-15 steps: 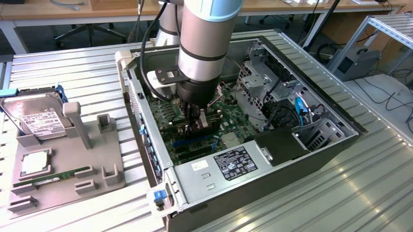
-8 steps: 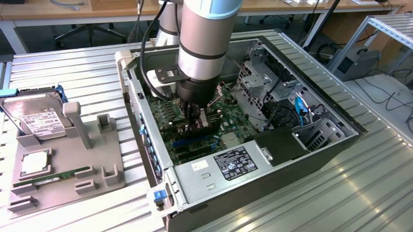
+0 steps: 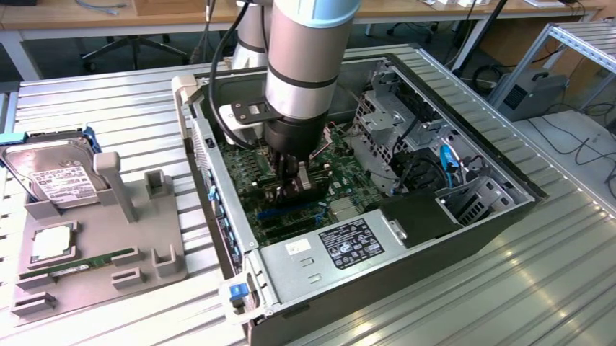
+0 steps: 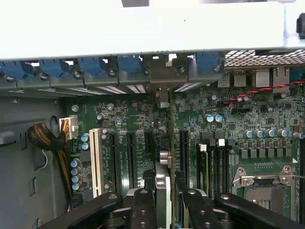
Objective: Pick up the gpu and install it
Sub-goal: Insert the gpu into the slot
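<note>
The hand [image 4: 167,202], black w/ glossy fingers [image 4: 143,210], is closed on the gpu [image 4: 163,183], a thin flat card seen edge-on like a blade, standing upright just above the green motherboard [image 4: 238,119] among the long black slots [image 4: 129,160] inside the open grey metal pc case [image 3: 288,270]. Around it are a white slot [image 4: 96,162], small blue capacitors [image 4: 75,171], a braided cable bundle [image 4: 45,138] and blue clips [image 4: 90,67] on the case's rear wall; outside, on the ribbed aluminium surface [image 3: 115,108], a grey plastic holder [image 3: 97,274] carries a silver hard drive [image 3: 53,176] w/ white label and a narrow green RAM stick [image 3: 82,265].
</note>
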`<state>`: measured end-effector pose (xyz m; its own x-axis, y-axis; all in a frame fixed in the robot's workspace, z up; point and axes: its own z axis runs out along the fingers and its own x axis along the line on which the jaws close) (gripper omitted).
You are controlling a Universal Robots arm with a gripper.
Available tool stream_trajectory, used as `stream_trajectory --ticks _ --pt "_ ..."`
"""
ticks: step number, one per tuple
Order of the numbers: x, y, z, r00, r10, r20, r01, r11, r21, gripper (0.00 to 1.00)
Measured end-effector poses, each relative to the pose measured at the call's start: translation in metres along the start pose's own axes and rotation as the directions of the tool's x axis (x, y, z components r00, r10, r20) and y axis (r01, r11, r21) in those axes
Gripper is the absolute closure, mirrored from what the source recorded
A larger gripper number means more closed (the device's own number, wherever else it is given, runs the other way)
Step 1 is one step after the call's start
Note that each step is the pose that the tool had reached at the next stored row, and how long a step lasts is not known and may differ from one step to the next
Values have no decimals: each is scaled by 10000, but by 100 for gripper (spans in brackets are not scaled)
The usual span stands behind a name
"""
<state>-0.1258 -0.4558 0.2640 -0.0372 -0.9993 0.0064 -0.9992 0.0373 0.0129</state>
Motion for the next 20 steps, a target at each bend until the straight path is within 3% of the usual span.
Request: stream_trajectory --ticks 4,20 --pt "-2 0 6 10000 -20 -25 20 10000 1 73" --pt "-20 1 26 10000 -23 -26 23 10000 2 73"
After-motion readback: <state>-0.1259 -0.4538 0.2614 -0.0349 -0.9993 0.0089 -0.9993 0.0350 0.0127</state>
